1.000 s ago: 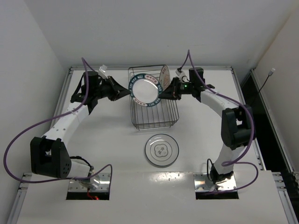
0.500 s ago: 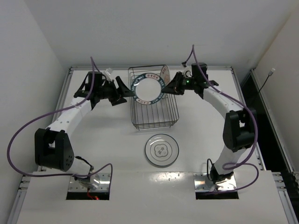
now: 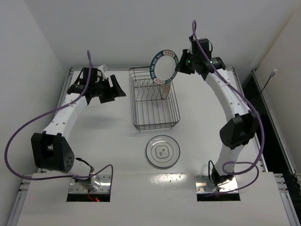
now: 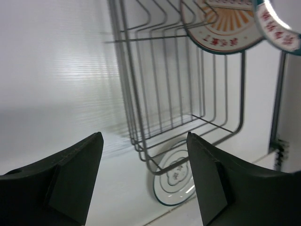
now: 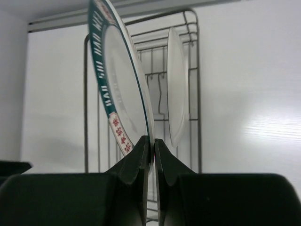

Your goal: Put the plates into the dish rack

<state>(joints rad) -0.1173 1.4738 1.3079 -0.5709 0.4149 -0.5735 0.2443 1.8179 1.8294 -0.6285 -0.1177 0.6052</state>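
At one dish rack (image 3: 155, 127), three plates (image 3: 162, 151): racked, aloft, flat.

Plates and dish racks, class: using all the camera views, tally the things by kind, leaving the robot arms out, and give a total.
Plates: 3 (teal-rimmed plate, red-marked plate, ringed plate)
Dish rack: 1
Total: 4

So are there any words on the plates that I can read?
No text can be read for sure.
On the teal plate: white letters and red patches with marks along the rim, too blurred to read.
On the red plate: small marks round the rim, too blurred.
On the grey plate: a centre sign, too small.
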